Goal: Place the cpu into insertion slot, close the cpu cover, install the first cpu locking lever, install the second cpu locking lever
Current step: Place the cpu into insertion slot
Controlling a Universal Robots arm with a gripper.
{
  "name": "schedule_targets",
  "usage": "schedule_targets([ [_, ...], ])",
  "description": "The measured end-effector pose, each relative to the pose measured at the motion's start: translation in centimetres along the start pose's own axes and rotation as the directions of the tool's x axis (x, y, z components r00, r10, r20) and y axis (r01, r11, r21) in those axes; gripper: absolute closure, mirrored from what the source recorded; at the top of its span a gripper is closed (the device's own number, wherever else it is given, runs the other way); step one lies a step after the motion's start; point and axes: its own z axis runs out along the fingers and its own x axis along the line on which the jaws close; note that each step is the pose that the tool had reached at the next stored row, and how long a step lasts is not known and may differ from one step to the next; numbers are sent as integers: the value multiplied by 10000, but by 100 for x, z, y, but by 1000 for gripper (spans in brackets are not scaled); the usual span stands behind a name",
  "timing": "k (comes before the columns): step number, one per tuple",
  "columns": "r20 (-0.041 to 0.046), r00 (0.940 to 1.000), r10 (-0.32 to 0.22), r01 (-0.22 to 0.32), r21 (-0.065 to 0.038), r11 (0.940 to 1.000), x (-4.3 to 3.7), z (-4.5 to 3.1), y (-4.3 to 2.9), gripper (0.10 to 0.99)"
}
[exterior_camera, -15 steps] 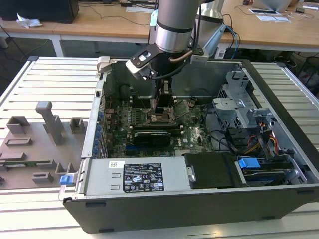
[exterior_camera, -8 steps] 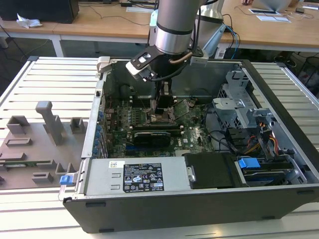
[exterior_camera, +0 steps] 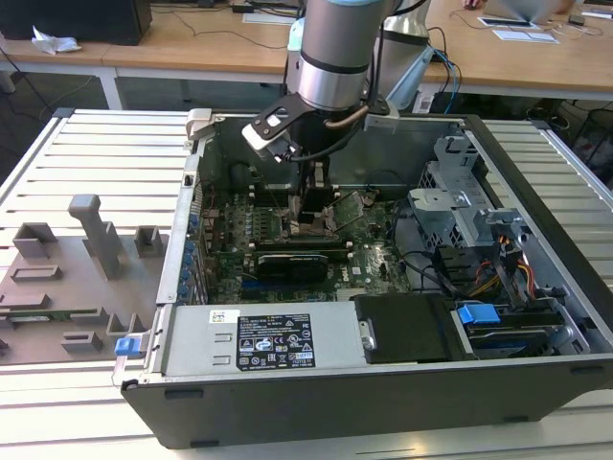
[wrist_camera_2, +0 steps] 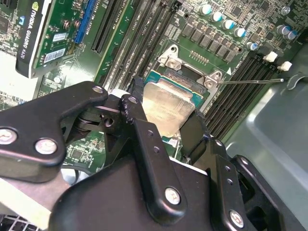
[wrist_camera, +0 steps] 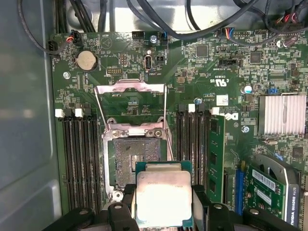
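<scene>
My gripper point(exterior_camera: 314, 206) reaches down into the open computer case over the motherboard. It is shut on the cpu point(wrist_camera: 163, 197), a square chip with a silver-grey top, and a black finger point(wrist_camera: 199, 204) presses each side. In the second wrist view the cpu point(wrist_camera_2: 168, 108) hangs flat just above the board. The insertion slot point(wrist_camera: 132, 161) lies bare and dark beside the chip. The cpu cover point(wrist_camera: 131, 85) is swung open and stands raised beyond the slot. Two thin locking levers point(wrist_camera: 167, 120) stand released along its sides, and one lever point(wrist_camera_2: 250, 81) sticks out sideways.
Memory slots point(wrist_camera: 77, 159) flank the socket on both sides. A graphics card point(wrist_camera: 274, 187) lies close by, a power supply point(exterior_camera: 273, 340) sits at the case front, and drive bays with cables point(exterior_camera: 479, 249) fill the exterior view's right. A grey fixture point(exterior_camera: 77, 273) stands outside the case.
</scene>
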Motion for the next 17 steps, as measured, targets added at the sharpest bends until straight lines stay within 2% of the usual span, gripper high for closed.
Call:
schedule_targets([
  [9, 2, 10000, 0, 0, 1, 10000, 10, 80, 28, 541],
  [12, -1, 10000, 1, -1, 1, 10000, 83, 111, 70, 541],
  [15, 0, 10000, 1, -1, 1, 10000, 175, 148, 80, 541],
  [17, -2, 10000, 0, 0, 0, 10000, 200, 181, 85, 541],
])
